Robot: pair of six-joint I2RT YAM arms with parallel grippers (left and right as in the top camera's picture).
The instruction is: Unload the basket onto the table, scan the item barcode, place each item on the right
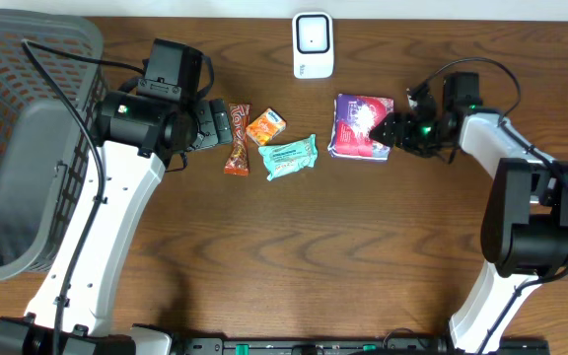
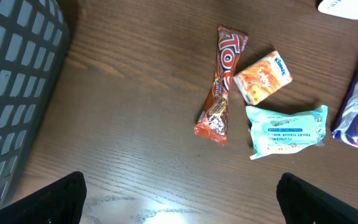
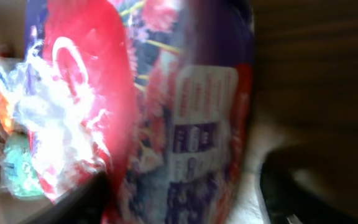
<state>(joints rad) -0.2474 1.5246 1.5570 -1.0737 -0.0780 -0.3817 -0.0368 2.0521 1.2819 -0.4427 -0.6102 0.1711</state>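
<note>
The right claw [image 1: 383, 129] is sitting at the right-hand end of the purple package [image 1: 360, 123]. The package is lying flat on the table [image 1: 363, 256], up toward the far edge and right of centre. In the right wrist view it is filling the frame, all red and purple blur. The dark fingers [image 3: 294, 186] are showing one on each side of it, low in the shot. They are straddling the package, but I cannot tell whether they are pinching it or standing just off its sides.

The white scanner [image 1: 313, 44] is standing at the far edge near the middle, apart from the package and to its left.

Over on the left, the left claw [image 2: 182, 199] is spread wide with nothing between its fingers, hovering above bare wood left of centre. Right before it, a chocolate bar [image 2: 221, 86] is lying at a slight slant. An orange tissue pack [image 2: 263, 76] is lying just beside it, and a teal wipes pack [image 2: 286, 129] just nearer the front edge. A grey basket [image 1: 57, 30] is sitting at the table's left edge.
</note>
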